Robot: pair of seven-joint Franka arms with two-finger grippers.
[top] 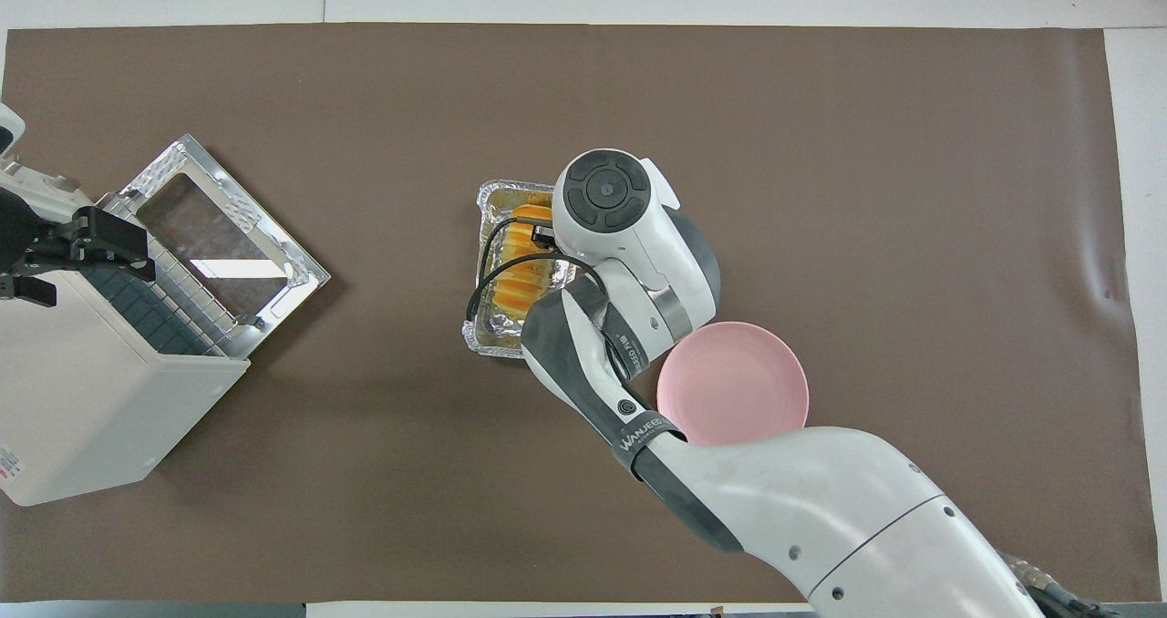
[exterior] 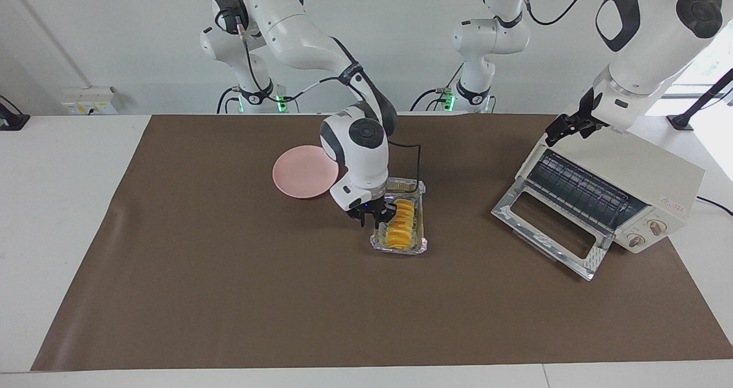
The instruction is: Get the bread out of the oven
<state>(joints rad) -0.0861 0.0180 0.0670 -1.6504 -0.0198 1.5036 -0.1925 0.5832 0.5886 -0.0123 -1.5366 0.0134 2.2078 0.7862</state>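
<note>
The bread (exterior: 401,225) is a golden-orange ridged loaf lying in a silver foil tray (exterior: 401,249) on the brown mat, beside the pink plate (exterior: 300,173). My right gripper (exterior: 375,219) is low over the tray's plate-side edge, right at the bread. In the overhead view its own wrist hides it, and only part of the bread (top: 524,272) and the tray (top: 497,194) shows. The cream oven (exterior: 630,170) stands at the left arm's end with its glass door (exterior: 550,228) dropped open. My left gripper (exterior: 558,130) is over the oven's top edge above the door, and also shows in the overhead view (top: 118,244).
The oven's wire rack (exterior: 578,190) shows in the opening with nothing on it. The open door (top: 219,235) juts out over the mat toward the tray. The plate (top: 738,381) is bare, partly under my right arm.
</note>
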